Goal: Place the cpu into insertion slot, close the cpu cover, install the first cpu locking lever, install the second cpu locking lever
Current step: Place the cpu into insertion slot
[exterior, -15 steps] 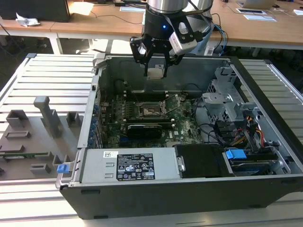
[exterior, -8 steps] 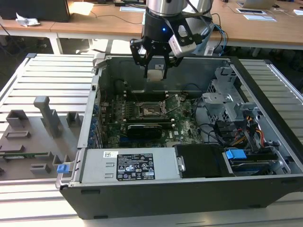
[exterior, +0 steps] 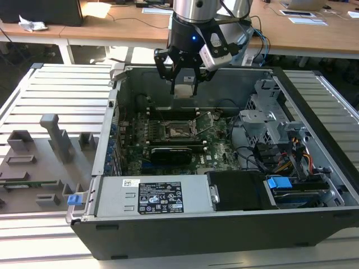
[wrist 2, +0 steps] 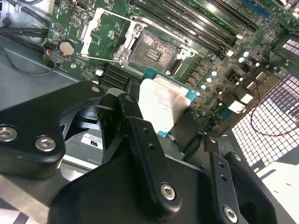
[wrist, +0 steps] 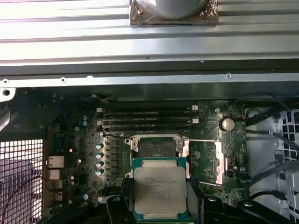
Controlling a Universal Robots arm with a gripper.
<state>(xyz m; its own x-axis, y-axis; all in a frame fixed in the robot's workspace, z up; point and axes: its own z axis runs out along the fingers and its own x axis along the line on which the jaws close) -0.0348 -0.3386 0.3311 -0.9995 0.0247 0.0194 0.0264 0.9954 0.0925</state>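
A ribbed metal counter (exterior: 61, 89) carries an open computer case (exterior: 168, 224). The pincer (exterior: 184, 89) is clamped on the cpu (wrist: 160, 189), hovering clear of the empty insertion slot (wrist: 155, 147). The cpu cover (wrist: 219, 161) stands open. By my judgement, none of the 4 steps is done.

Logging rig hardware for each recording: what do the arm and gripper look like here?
The arm is a polished silver cylinder. The gripper is matte black with a small blue light, its linkage fingers held by silver screws. A pale box is mounted beside it, cables trailing behind.
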